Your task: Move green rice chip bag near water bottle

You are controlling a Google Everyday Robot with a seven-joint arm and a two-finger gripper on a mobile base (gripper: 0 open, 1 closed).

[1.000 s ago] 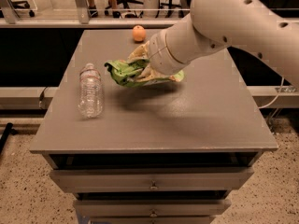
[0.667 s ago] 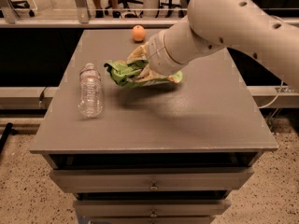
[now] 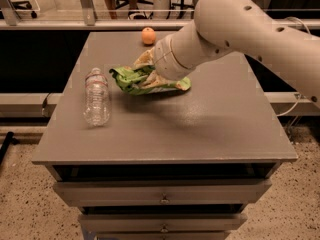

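The green rice chip bag (image 3: pixel 131 80) is crumpled and lies at the middle of the grey table (image 3: pixel 200 129), with its right end (image 3: pixel 181 85) on the surface. My gripper (image 3: pixel 146 70) comes in from the right on the big white arm and is opening at the bag's top. The wrist hides most of the fingers. The water bottle (image 3: pixel 96 97) lies on its side left of the bag, cap toward the back, with a narrow gap between its upper part and the bag's left tip.
A small orange fruit (image 3: pixel 148 35) sits near the table's back edge, just behind the gripper. Below the tabletop are drawers (image 3: pixel 162 199). A rail and chair legs stand beyond the back edge. The floor is speckled.
The upper arm has swung a little to the left. The bag and the gripper have barely shifted. The bottle and the fruit have not moved.
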